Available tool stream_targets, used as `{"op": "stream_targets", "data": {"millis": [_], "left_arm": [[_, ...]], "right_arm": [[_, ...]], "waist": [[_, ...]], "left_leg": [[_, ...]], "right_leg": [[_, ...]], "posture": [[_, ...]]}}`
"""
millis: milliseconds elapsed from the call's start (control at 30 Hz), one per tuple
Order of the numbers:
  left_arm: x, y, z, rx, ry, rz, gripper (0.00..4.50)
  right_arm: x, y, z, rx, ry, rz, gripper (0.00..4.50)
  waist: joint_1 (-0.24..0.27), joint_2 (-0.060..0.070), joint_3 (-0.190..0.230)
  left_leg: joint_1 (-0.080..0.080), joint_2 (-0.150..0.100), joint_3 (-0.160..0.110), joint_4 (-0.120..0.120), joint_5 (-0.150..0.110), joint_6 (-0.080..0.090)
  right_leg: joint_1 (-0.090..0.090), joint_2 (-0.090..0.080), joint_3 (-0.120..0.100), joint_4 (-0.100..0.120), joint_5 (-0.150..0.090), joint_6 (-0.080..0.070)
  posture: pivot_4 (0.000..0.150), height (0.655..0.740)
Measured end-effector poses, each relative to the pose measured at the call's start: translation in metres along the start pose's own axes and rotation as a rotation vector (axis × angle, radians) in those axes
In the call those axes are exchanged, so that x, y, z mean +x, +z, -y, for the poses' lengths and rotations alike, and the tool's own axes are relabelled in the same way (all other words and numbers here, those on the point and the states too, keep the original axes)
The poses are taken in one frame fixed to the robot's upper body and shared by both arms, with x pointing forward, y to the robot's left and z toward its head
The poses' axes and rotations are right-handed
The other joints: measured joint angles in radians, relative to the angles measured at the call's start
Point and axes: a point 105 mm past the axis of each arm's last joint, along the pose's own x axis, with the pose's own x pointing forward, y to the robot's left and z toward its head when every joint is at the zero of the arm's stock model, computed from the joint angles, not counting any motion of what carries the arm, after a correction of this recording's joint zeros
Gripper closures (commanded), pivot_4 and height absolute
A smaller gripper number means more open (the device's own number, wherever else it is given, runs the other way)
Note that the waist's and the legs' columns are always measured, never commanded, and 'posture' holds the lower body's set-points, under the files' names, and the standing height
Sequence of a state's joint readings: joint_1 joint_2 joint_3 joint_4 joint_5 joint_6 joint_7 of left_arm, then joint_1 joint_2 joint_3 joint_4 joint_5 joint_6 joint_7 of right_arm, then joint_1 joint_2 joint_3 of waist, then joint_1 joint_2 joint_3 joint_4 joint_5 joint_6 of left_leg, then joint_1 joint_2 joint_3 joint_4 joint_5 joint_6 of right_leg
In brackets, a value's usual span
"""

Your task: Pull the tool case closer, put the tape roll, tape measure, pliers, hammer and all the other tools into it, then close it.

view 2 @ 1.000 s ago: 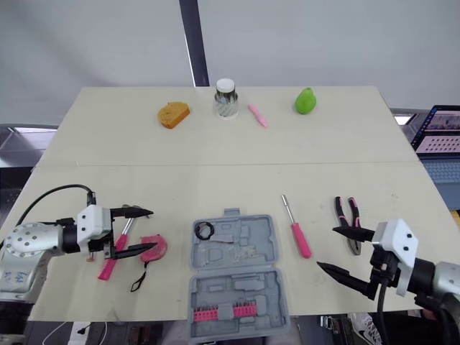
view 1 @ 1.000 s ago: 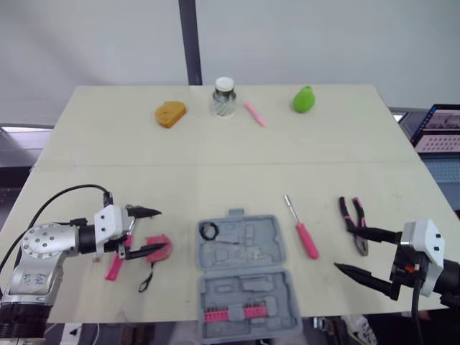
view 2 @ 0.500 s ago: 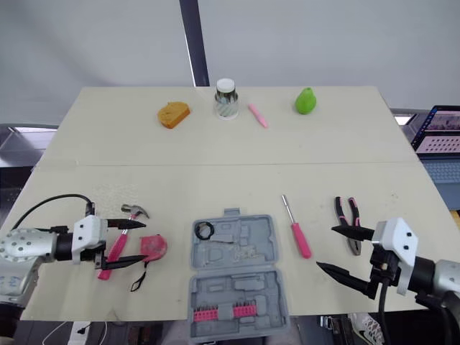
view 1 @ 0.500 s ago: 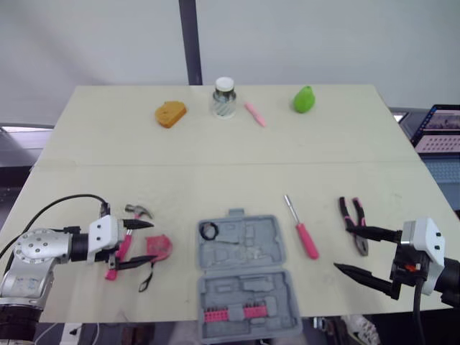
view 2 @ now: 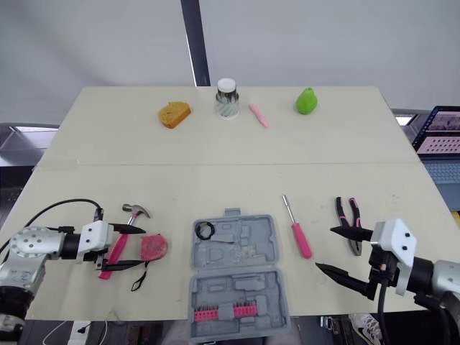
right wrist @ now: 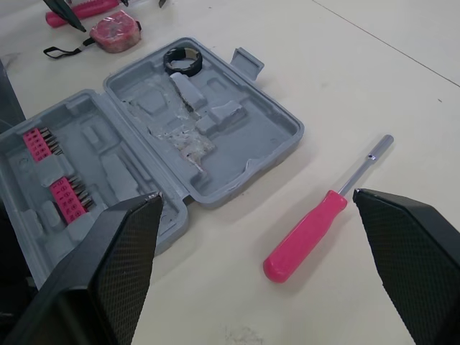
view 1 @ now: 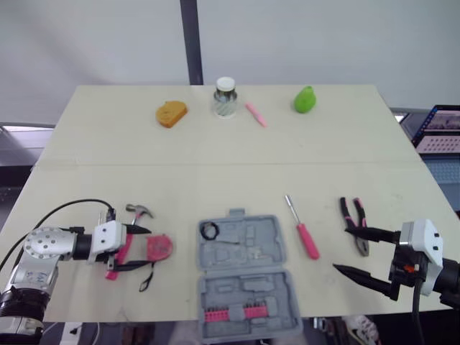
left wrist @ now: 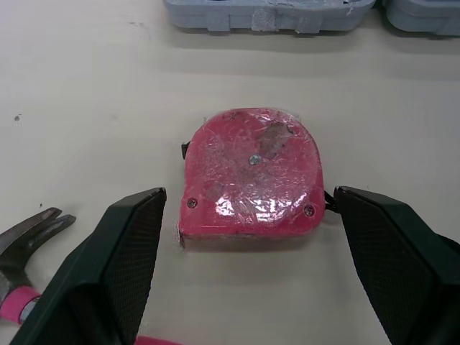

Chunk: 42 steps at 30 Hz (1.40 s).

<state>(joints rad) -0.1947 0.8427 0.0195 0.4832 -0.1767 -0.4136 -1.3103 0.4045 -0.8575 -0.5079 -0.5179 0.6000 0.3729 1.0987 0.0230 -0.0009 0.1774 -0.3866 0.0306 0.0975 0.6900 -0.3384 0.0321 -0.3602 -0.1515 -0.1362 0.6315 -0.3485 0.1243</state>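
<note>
Robotics lab test bay: bare pale wooden table (view 1: 215,144) set against blank white partition panels (view 1: 323,36) with a dark vertical post (view 1: 190,43). Open laptop screen (view 1: 438,129) just off the table's right edge. Staged props along the far side: orange bread-shaped toy (view 1: 171,113), white-lidded glass jar (view 1: 225,98), green pear-shaped toy (view 1: 305,99).

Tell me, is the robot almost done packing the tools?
Not yet. Done: the case lies open near the front edge, with the tape roll inside. In hand: the left end effector is open, lined up on the tape measure. To do: tape measure, hammer, screwdriver and pliers lie on the table, and the case needs closing.
</note>
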Motion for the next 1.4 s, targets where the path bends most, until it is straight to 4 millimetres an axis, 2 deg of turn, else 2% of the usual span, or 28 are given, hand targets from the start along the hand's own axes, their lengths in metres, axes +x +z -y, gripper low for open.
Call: {"op": "stream_targets", "data": {"millis": [233,600,1400], "left_arm": [[0.006,0.002,-0.003,0.01,-0.006,0.005,0.48],[0.014,-0.015,-0.004,-0.021,-0.01,-0.013,0.48],[0.03,-0.012,-0.013,0.014,-0.013,0.052,0.48]], "right_arm": [[-0.002,-0.003,-0.002,0.013,-0.002,-0.01,0.0],[-0.001,0.0,-0.005,-0.003,0.006,-0.009,0.0],[0.001,0.007,-0.012,0.006,0.035,0.012,0.0]], "waist": [[0.0,0.0,0.0],[0.0,0.0,0.0],[0.008,0.001,-0.001]], "left_leg": [[0.0,0.0,0.0,0.0,0.0,0.0],[0.0,0.0,0.0,0.001,0.0,0.0],[0.0,-0.003,-0.001,0.002,0.001,0.002]], "right_leg": [[0.0,0.0,0.0,0.002,0.0,0.0],[-0.001,0.0,0.0,0.004,0.0,0.0],[0.0,-0.002,0.0,0.005,0.0,0.001]], "posture": [[0.15,0.695],[0.15,0.695],[0.15,0.695]]}}
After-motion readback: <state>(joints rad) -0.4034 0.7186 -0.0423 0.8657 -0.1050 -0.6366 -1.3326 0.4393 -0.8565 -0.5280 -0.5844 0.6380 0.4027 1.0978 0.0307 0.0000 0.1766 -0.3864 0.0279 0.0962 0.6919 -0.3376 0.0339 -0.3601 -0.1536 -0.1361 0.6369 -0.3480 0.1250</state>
